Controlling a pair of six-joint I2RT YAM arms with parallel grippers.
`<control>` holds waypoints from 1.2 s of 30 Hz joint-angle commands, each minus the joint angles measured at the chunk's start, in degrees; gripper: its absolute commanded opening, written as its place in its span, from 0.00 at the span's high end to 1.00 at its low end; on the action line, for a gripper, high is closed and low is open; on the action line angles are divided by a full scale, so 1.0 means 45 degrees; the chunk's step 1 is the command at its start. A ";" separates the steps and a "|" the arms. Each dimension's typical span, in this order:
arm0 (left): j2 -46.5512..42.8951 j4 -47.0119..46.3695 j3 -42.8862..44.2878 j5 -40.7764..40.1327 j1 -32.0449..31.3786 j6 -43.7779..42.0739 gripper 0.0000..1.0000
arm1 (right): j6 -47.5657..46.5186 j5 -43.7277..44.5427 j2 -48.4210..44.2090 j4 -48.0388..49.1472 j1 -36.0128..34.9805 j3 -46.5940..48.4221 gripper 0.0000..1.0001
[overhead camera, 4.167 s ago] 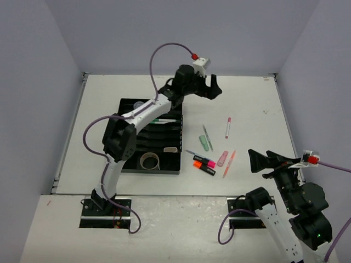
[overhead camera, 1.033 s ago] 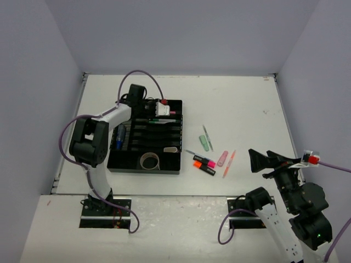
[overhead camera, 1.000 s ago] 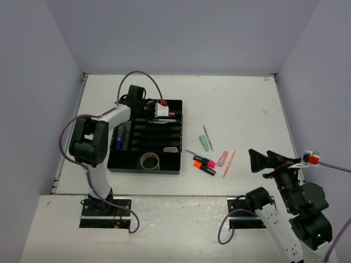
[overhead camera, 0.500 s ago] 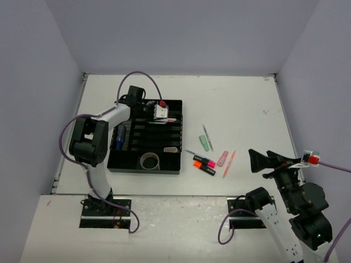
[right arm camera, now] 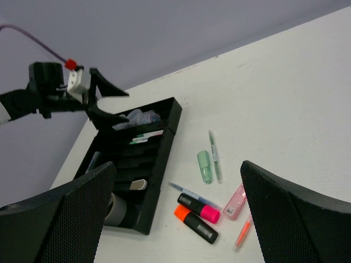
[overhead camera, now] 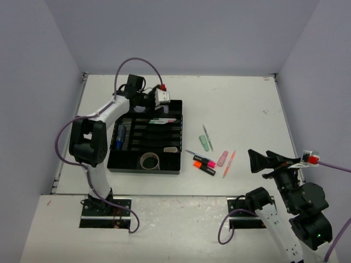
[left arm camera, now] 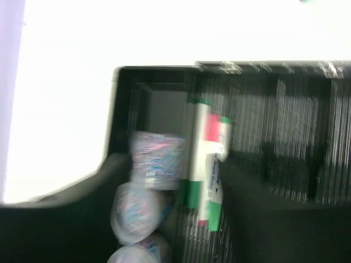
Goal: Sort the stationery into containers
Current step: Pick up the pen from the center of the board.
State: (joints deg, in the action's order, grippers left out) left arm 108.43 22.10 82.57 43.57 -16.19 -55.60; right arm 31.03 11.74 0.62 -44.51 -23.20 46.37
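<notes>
Left wrist view is badly blurred, fingers barely readable there. Seen from the right wrist cam, left gripper (right arm camera: 114, 103) has its jaws spread, gripping nothing, hovering over the tray (right arm camera: 164, 148) far end. Green-capped pen (left arm camera: 204, 164) lies in a slot just below it, beside the clear tubs (left arm camera: 156, 161). Right gripper (right arm camera: 176, 164) is spread wide, well apart from the tray.

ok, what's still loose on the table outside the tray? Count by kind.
Highlighters: 4 (orange highlighter, pink highlighter, pale pink highlighter, pale green highlighter)
Thin pens: 3 (green pen, blue pen, orange pen)
Total: 7
</notes>
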 commanded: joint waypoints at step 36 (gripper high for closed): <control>-1.5428 -0.0266 -0.9227 -0.7074 -0.0172 1.5656 0.00 | -0.2219 -0.0886 2.0487 0.4370 -0.0339 0.3231 0.55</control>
State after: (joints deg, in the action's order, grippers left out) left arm 38.07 20.83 42.99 13.48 -17.26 17.00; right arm 22.99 6.57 90.25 -26.08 -24.09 55.99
